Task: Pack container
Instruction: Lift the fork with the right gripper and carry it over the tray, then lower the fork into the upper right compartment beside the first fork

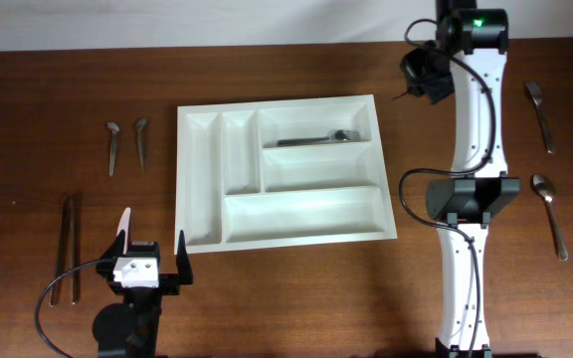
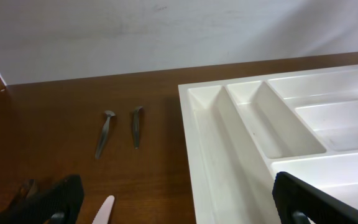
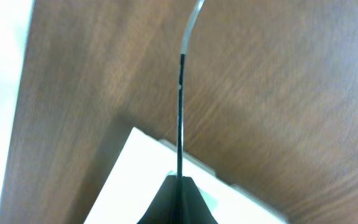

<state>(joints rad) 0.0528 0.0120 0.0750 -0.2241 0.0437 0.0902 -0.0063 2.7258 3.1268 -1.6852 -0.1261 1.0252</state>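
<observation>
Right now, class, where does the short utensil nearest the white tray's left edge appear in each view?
Overhead: short utensil upper left, just left of the tray.
Left wrist: centre-left, the right one of two.
Right wrist: not in it.
Shared landmark: the tray's left rim.

Overhead looks down; low left wrist shares container [image 1: 306, 214] [image 2: 229, 155]; right seems close.

Overhead: even, fairly bright top light. Counter [image 1: 48, 99] dark, little glare. Container [image 1: 277, 102] near blown white, with soft shadows along its compartment walls. Green indicator lamp [image 1: 479, 20] glows at 1 o'clock.
Left wrist: sharp, soft diffuse light.
Right wrist: wood grain heavily smeared; utensil [image 3: 181, 93] is the sharpest line; overexposed white at 9 o'clock.
</observation>
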